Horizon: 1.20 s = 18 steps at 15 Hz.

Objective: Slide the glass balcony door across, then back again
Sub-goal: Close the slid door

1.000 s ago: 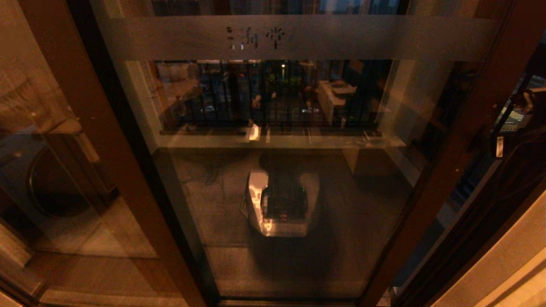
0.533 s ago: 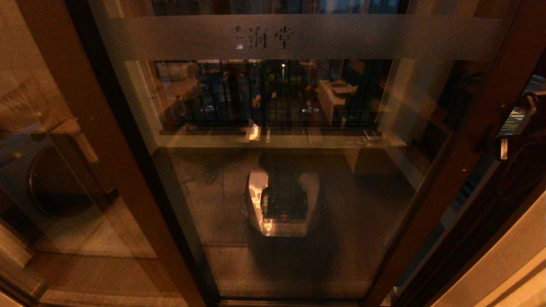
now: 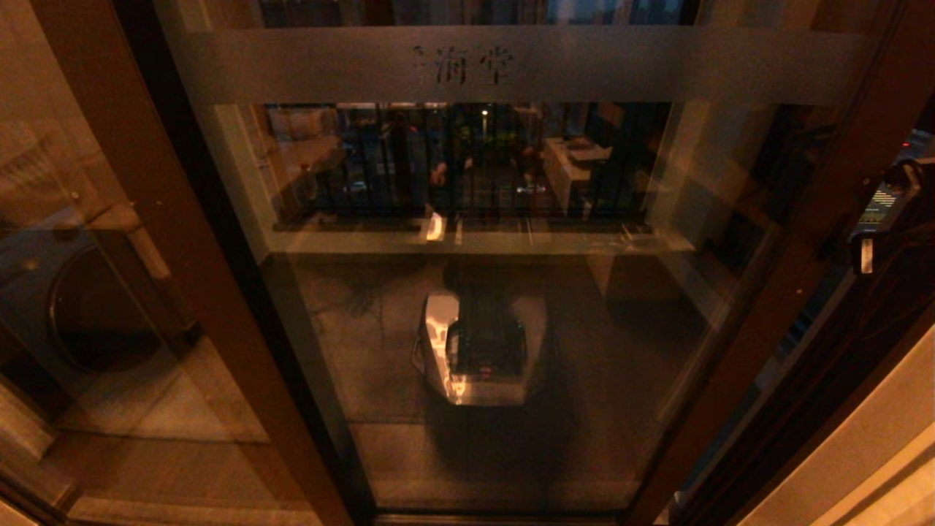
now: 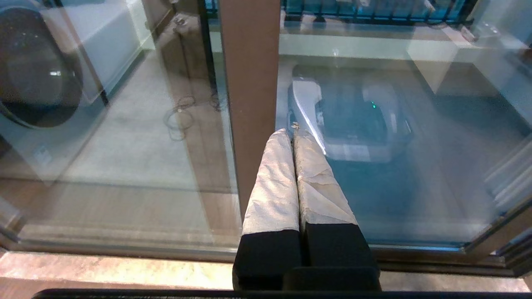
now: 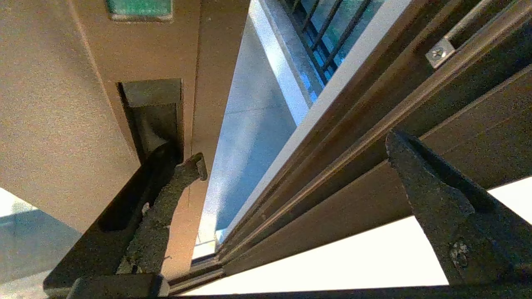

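Observation:
The glass balcony door [image 3: 511, 219], with a frosted band of characters [image 3: 464, 66] near its top, fills the head view. Its right stile [image 3: 803, 241] stands close to the jamb. My right gripper [image 3: 885, 212] is at that stile, open. In the right wrist view one finger [image 5: 166, 199] sits hooked in the recessed handle [image 5: 151, 112] of the stile [image 5: 62, 124], and the other finger [image 5: 436, 199] stands far off, over the jamb. My left gripper [image 4: 291, 133] is shut on nothing, its padded tips pointing at the glass beside a brown upright [image 4: 249, 83].
A washing machine [image 3: 95, 314] stands behind the fixed left panel. The glass reflects my base [image 3: 482, 351]. Balcony railing [image 3: 467, 161] runs behind. The grooved jamb tracks [image 5: 353, 104] lie beside a narrow gap [image 5: 249, 137]. A pale wall [image 3: 862, 453] is at the lower right.
The door has slid a little to the right; its characters and right stile moved that way, and my right gripper went with it. The left gripper stayed shut.

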Available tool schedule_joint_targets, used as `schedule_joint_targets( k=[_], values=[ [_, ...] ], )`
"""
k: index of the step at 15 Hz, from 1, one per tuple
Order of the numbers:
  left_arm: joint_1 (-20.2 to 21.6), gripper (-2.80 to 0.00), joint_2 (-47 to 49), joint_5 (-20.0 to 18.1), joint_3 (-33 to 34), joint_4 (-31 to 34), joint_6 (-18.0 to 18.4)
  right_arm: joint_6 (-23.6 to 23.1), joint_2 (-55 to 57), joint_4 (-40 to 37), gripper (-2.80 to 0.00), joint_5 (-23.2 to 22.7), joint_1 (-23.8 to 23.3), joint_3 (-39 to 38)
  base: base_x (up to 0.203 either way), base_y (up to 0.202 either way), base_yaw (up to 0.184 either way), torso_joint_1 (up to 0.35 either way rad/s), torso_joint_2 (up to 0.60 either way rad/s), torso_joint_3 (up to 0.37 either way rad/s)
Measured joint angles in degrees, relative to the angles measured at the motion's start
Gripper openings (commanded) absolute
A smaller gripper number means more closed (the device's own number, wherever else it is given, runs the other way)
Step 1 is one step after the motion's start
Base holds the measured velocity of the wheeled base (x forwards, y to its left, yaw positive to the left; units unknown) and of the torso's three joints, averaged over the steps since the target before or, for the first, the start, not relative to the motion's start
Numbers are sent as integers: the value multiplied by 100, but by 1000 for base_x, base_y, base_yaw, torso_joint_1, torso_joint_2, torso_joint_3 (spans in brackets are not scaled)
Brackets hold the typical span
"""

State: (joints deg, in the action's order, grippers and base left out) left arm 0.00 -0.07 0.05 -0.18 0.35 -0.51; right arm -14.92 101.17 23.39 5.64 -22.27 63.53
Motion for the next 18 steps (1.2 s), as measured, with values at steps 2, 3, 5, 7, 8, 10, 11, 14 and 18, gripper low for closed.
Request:
schedule_joint_targets(
  k=[2, 3, 5, 7, 8, 10, 11, 14, 18],
  values=[
    [0, -280, 0, 0, 0, 0, 0, -1, 18, 22, 0, 2, -41, 13, 0, 0, 0, 0, 0, 0],
    [0, -280, 0, 1, 0, -1, 0, 1, 23, 30, 0, 16, -49, 17, 0, 0, 0, 0, 0, 0],
    [0, -280, 0, 2, 0, -2, 0, 5, 29, 59, 0, 46, -58, 22, 0, 0, 0, 0, 0, 0],
    [0, -280, 0, -2, 0, -2, 0, 7, 34, 88, 0, 59, -74, 30, 0, 0, 0, 0, 0, 0],
    [0, -280, 0, 2, 0, -2, 0, 12, 34, 100, 0, 57, -82, 30, 0, 0, 0, 0, 0, 0],
    [0, -280, 0, 0, 0, -2, 1, 15, 36, 105, 0, 53, -88, 28, 0, 0, 0, 0, 0, 0],
    [0, -280, 0, 2, 0, -2, 0, 16, 36, 108, 0, 51, -88, 23, 0, 0, 0, 0, 0, 0],
    [0, -280, 0, 2, 0, 0, 2, 16, 36, 102, 0, 28, -119, 22, 0, 0, 0, 0, 0, 0],
    [0, -280, 0, 0, 0, -2, 0, -5, 67, 108, 0, -13, -221, 23, 0, 0, 0, 0, 0, 0]
  ],
)
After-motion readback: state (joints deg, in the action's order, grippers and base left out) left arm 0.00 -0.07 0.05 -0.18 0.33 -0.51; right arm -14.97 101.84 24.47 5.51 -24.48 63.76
